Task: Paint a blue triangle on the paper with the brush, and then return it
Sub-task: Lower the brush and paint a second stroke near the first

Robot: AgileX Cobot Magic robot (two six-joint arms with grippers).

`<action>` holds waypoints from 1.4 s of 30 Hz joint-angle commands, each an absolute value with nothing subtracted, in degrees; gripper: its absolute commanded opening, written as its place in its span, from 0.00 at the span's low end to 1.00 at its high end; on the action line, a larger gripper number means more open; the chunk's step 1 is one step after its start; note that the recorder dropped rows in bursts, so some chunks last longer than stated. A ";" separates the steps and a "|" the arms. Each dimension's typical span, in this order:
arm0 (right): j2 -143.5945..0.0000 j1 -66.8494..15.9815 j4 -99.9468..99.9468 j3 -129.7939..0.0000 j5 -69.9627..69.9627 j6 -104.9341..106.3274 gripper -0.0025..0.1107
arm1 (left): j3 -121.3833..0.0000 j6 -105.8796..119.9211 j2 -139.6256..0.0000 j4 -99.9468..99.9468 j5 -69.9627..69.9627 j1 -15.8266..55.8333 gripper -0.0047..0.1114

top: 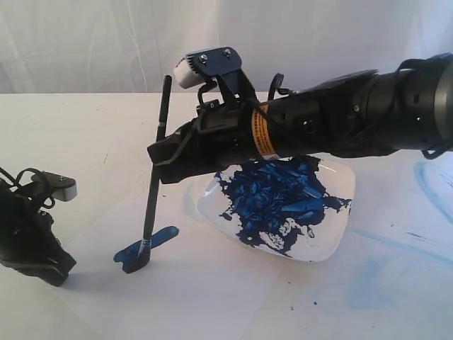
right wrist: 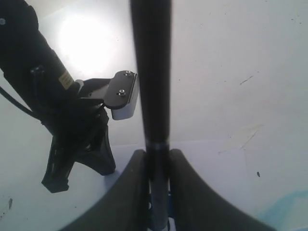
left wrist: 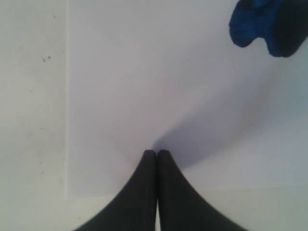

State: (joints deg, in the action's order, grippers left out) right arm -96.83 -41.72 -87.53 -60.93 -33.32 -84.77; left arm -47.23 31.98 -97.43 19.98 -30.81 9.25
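Observation:
My right gripper (top: 161,150) is shut on the black handle of the brush (top: 154,177), which stands nearly upright with its blue bristles pressed on the paper (top: 191,283). A short dark blue stroke (top: 145,248) runs from the bristles; no full blue triangle shows. In the right wrist view the brush (right wrist: 151,72) is clamped between the gripper's fingers (right wrist: 130,192). My left gripper (top: 53,273) rests shut at the paper's left edge, with nothing between its fingertips (left wrist: 156,153). Its view shows the paper (left wrist: 144,86) and the blue stroke (left wrist: 264,24).
A white square dish (top: 333,234) smeared with dark blue paint (top: 276,198) sits under my right arm, partly on the paper. Faint pale blue smears (top: 432,184) mark the tabletop at the right. A white curtain hangs behind the table.

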 commanded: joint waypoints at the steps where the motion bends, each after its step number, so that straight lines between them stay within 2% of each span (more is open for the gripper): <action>1: -96.35 -41.81 -92.43 -60.69 -32.74 -88.14 0.02 | -47.37 31.98 -97.46 20.42 -31.95 9.31 0.04; 11: -93.20 -41.68 -99.95 -60.69 -32.16 -95.45 0.02 | -47.37 31.98 -97.46 20.52 -32.06 9.31 0.04; 42: -90.88 -39.94 -99.95 -60.55 -32.59 -100.71 0.02 | -47.37 31.98 -97.46 20.52 -32.54 9.31 0.04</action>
